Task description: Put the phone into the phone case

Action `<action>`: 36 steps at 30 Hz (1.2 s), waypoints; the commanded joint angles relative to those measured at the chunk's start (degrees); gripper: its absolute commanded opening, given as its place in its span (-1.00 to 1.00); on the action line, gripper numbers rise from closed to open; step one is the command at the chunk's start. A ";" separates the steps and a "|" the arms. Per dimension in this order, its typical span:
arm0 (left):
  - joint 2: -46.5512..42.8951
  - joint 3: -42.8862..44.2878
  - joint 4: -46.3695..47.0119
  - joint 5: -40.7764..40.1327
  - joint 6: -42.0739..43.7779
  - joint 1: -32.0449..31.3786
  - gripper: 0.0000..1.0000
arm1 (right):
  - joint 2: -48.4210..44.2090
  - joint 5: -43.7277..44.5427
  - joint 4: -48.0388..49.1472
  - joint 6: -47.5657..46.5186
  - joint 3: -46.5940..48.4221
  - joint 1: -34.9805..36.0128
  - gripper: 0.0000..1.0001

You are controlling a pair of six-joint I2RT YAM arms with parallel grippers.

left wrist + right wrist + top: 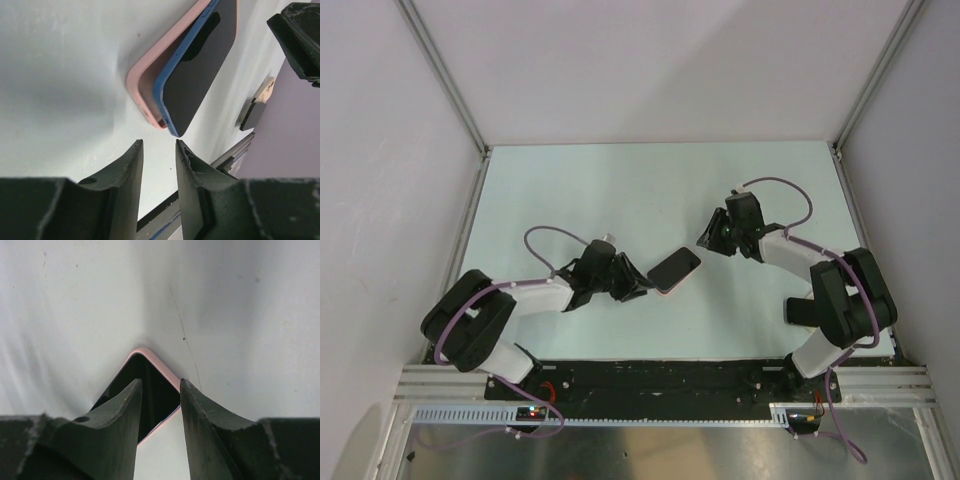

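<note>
The phone (674,269) lies slantwise at the table's middle, black screen up, in the pink phone case (663,287). In the left wrist view the phone (200,65) shows a blue edge, and its near corner sits raised out of the phone case (145,82). My left gripper (642,291) is just short of that near corner, and in its own view the left gripper (159,146) is open with nothing between the fingers. My right gripper (702,240) is at the far corner. It (159,383) is open, over the phone (155,390) and the case's pink rim (157,361).
Grey walls (400,150) with metal posts close in the pale table on three sides. A black rail (660,375) runs along the near edge between the arm bases. The right arm's gripper (300,35) shows at the top right of the left wrist view.
</note>
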 commanded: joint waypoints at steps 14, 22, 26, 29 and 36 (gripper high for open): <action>2.70 13.18 -14.99 -16.62 4.97 -5.40 -0.36 | 10.04 4.38 -2.56 -2.44 7.01 0.14 -0.46; 4.75 15.37 -16.65 -17.94 6.30 -5.62 -0.36 | 9.45 6.46 -5.56 -0.87 5.75 3.59 -0.67; 5.50 16.27 -17.49 -18.02 7.49 -5.57 -0.37 | 7.55 6.44 -5.15 0.39 3.04 4.36 -0.71; 6.16 16.51 -17.60 -17.80 8.02 -5.55 -0.37 | 5.56 6.11 -4.53 1.18 0.55 5.11 -0.73; 6.74 16.17 -17.62 -16.65 9.16 -5.56 -0.42 | 1.55 5.85 -2.52 3.12 -4.85 8.12 -0.75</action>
